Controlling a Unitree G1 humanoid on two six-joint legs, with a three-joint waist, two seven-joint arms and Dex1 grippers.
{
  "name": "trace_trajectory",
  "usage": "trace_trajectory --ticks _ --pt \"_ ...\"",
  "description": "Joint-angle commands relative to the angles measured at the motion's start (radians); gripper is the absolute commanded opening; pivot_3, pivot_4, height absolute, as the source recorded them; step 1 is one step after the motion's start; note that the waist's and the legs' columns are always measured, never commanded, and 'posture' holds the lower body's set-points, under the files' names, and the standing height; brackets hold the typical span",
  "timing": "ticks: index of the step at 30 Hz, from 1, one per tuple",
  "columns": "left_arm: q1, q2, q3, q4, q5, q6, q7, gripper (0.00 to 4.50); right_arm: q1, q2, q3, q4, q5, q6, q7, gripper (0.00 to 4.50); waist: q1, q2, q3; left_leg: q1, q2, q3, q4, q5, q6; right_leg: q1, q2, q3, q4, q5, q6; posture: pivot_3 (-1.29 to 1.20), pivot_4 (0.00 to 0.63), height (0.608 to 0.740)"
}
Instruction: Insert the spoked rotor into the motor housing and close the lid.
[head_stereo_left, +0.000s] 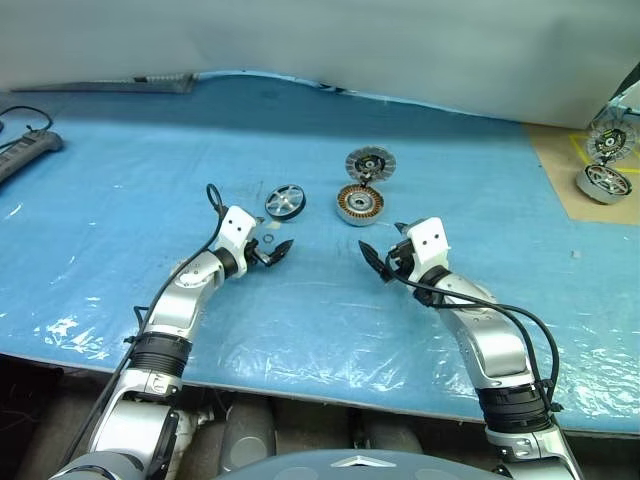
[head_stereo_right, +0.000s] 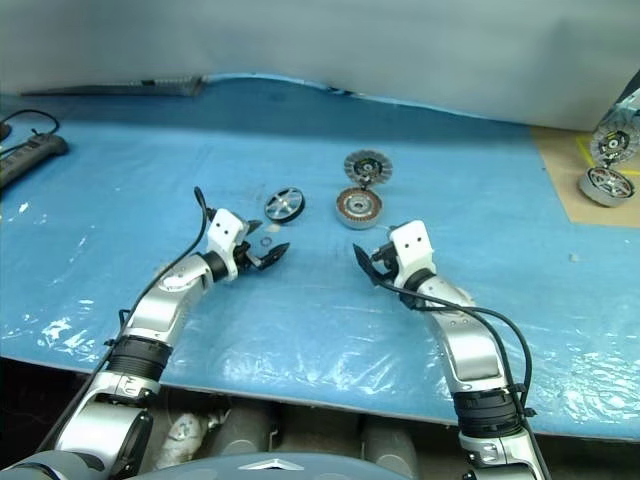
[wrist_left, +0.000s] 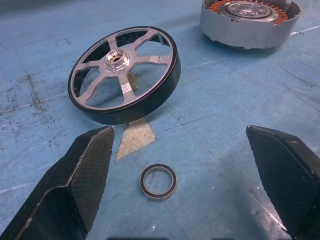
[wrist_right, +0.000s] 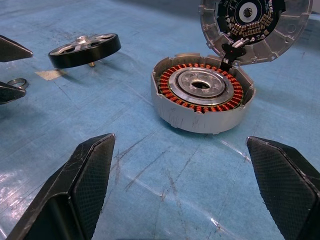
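- Both tools are gaping wide, gripping nothing: left tool, right tool.
- Rotor is lying on the surface just ahead of the left tool, tilted; a small ring is sitting between them.
- Housing is sitting nearby, with the lid leaning up behind it.
- Risk: the left tool may be catching the ring or knocking the tilted rotor away.

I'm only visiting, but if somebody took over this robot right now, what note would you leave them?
Left gripper: open, empty, hovering near the small dark-rimmed wheel with silver spokes; a small loose metal ring lies between its fingers on the blue table cover.
Right gripper: open, empty, facing the round grey housing with copper windings.
The finned round lid stands tilted just behind the housing, seemingly joined to it by a wire.
Done: nothing yet.
Left: pick up wheel, seat it in housing, close lid.
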Motion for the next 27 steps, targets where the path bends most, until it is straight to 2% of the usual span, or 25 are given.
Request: trace_trajectory --ticks 1,27 --pt "-0.006 -0.002 -0.009 -0.019 0.002 -0.007 -0.007 4.5 -0.009 0.0 -0.001 -0.011 -0.006 -0.024 -0.002 4.48 0.0 0.0 0.0 0.0 0.0 0.0 0.0 0.0 0.0 0.0 0.0 0.0 0.0 0.0 0.0 0.0 0.15 0.74" --pt "-0.014 0.024 -0.017 -0.036 0.002 -0.004 -0.034 4.5 -0.018 0.008 0.008 -0.006 -0.014 -0.024 -0.004 4.48 0.0 0.0 0.0 0.0 0.0 0.0 0.0 0.0 0.0 0.0 0.0 0.0 0.0 0.0 0.0 0.0 0.15 0.74"
